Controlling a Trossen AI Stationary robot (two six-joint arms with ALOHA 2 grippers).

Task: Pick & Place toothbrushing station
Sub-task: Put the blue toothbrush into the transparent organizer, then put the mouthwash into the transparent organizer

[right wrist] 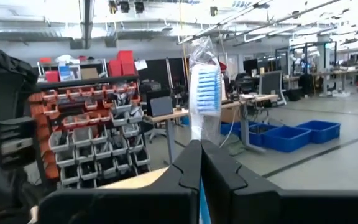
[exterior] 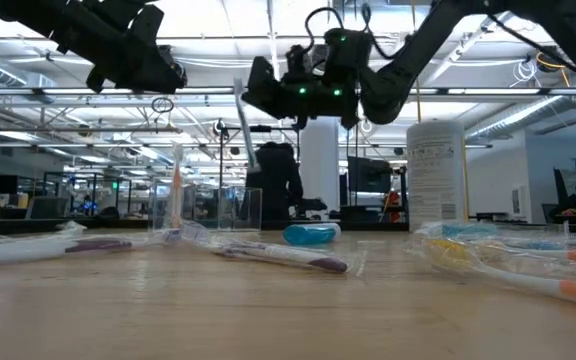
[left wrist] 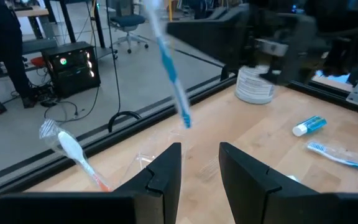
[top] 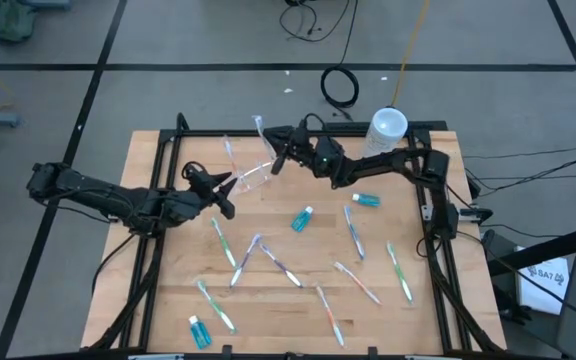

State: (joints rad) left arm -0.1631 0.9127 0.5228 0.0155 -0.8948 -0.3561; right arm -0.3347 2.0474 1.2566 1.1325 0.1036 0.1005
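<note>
From above I count about nine slim toothbrushes (top: 353,232) and three teal tubes (top: 302,218) on the wooden table (top: 168,300), all nearer than the clear plastic holder (top: 253,176).

In the low view, my right gripper (exterior: 268,100) hangs above the holder.

My left gripper (left wrist: 200,165) stands half open, empty.

My right fingers (right wrist: 188,168) are closed on a blue-bristled toothbrush (right wrist: 206,90).

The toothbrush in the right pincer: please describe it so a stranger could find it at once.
Start at the white canister on the table's far edge, then follow the right arm to the right pincer. The toothbrush stands upright in it, blue bristles up. Unlike the other brushes lying flat on the wood, it is lifted above the table.
</note>
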